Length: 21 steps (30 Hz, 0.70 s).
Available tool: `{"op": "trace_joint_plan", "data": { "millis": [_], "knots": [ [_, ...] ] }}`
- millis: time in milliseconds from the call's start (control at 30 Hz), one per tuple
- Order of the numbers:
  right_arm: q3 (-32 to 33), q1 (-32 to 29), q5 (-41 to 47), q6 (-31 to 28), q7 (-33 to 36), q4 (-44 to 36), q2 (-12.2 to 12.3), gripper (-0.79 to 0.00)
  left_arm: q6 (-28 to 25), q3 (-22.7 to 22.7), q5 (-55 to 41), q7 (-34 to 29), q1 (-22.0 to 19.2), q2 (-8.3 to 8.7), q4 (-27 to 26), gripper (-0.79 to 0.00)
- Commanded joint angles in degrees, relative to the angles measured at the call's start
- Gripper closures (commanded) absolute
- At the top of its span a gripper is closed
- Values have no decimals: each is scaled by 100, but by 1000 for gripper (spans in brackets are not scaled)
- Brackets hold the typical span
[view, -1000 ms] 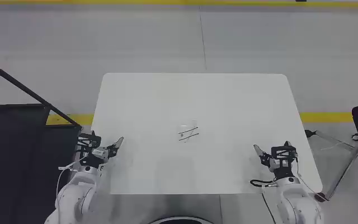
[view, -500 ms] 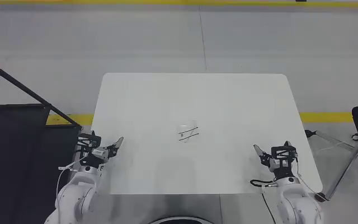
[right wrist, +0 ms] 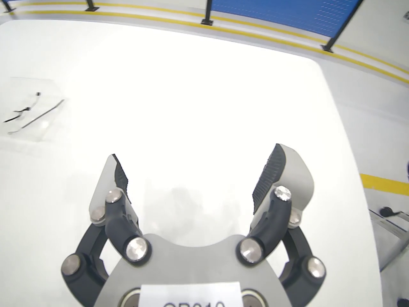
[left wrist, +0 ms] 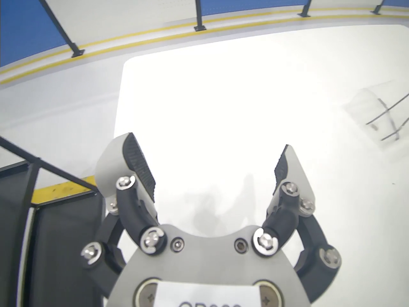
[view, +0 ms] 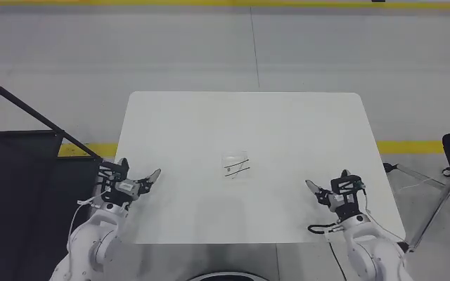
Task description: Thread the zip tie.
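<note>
Edging inward from the near corners of the bench [view: 211, 119], both arms have shifted a little within the last second. The left fingers [left wrist: 134, 158] have slid off the left edge toward the middle, and the right fingers [right wrist: 281, 174] have come in from the near right corner by a slightly larger step. Both sets are spread wide and hold nothing. Each hangs over bare bench near the near edge, well apart from the work. I read this as the opening of the approach. Nothing has been picked up, no threading has begun, and the whole task lies ahead. At about the middle of the bench, roughly midway between the two arms, lies a clear sheet [view: 235, 156], flat on the surface. On it rests the zip tie [view: 237, 168], which shows as two thin dark strips lying close together and nearly parallel. Their long axis runs mostly across the bench from left to right. It is tilted, so the right-hand ends sit nearer the far edge and the left-hand ends nearer the near edge. Which end carries the head and which the tail is too small to tell, so I cannot say which way either strip points. Judging from the layout, each arm would meet a different end of the strips.
</note>
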Motion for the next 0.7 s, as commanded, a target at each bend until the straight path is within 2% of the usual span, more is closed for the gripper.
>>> {"op": "trace_joint_plan", "data": {
  "millis": [0,133,367,667],
  "knots": [
    [19,192,399,-636,527,-50,27,-785,-563,-62,-338,-55,-137,19,85,-785],
    [-98,736,1268,-1218,1541,32,50,-785,-1450,-136,-727,-200,-415,64,257,-785],
    [-691,1688,2520,-1372,3146,223,39,-785,-2157,29,-923,-123,-734,85,526,-785],
    [-710,1724,2564,-1388,3210,234,40,-785,-2135,9,-890,-137,-711,90,517,-785]
  ]
}}
